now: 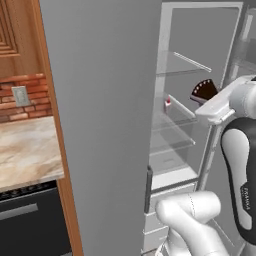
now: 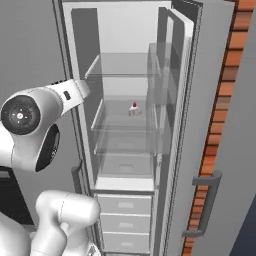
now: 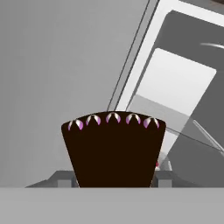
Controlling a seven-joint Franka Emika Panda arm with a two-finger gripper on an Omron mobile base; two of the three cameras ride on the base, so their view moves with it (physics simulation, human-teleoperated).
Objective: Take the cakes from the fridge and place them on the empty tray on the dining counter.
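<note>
My gripper is shut on the dark chocolate cake, a wedge with small pink-white dots along its top edge. In the left base view this cake hangs in the air at the hand's tip, in front of the open right compartment of the grey fridge. The white cake with a red top sits on a middle glass shelf inside the fridge, also seen as the white cake to the left of and below the held slice. The tray and the dining counter are out of view.
The fridge's right door stands swung open, its dark handle low down. Glass shelves and white drawers fill the compartment. To the left are a marble worktop, a black oven and a brick wall.
</note>
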